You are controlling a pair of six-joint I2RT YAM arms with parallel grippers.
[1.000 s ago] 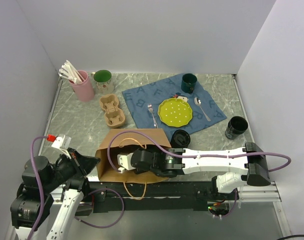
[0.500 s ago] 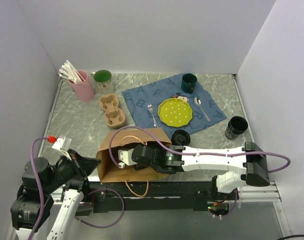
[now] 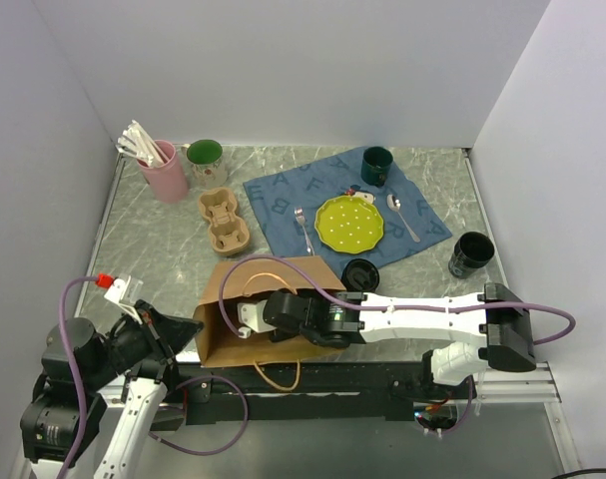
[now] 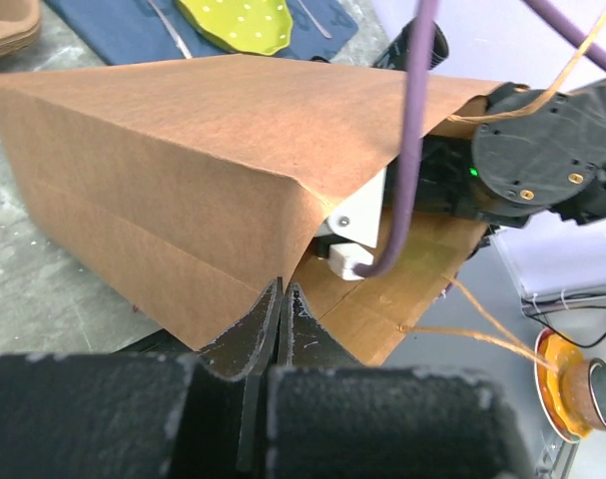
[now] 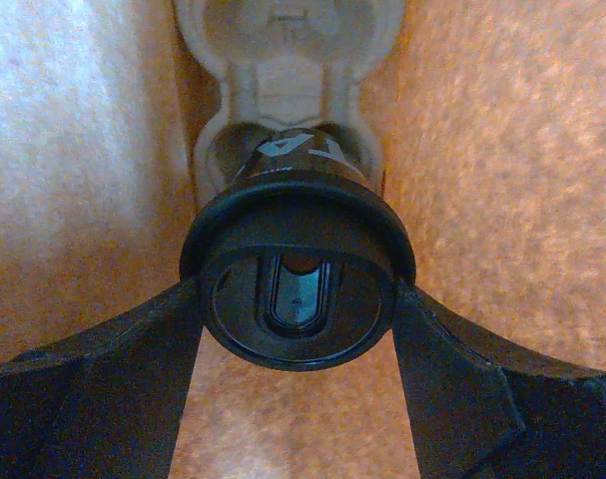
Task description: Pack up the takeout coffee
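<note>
A brown paper bag (image 3: 283, 271) stands upright at the near edge, mouth upwards. My left gripper (image 3: 190, 327) (image 4: 281, 291) is shut on the edge of that mouth. My right arm reaches into the bag. There my right gripper (image 5: 298, 299) is shut on the lid of a black takeout coffee cup (image 5: 298, 225), which sits in a tan carrier (image 5: 283, 60). Another black coffee cup (image 3: 471, 253) stands at the far right. A third black cup (image 3: 360, 273) (image 4: 414, 45) stands just behind the bag.
An empty tan carrier (image 3: 224, 221) lies left of a blue cloth (image 3: 283, 205) bearing a green plate (image 3: 349, 222), fork (image 3: 303, 230), spoon (image 3: 400, 215) and dark green mug (image 3: 376, 165). A pink cup of white utensils (image 3: 163, 170) and a green-lined cup (image 3: 205, 157) stand back left.
My right arm has slid a little further down into the bag, and the bag's mouth and handle loop have shifted with it. The left gripper stays clamped on the edge.
</note>
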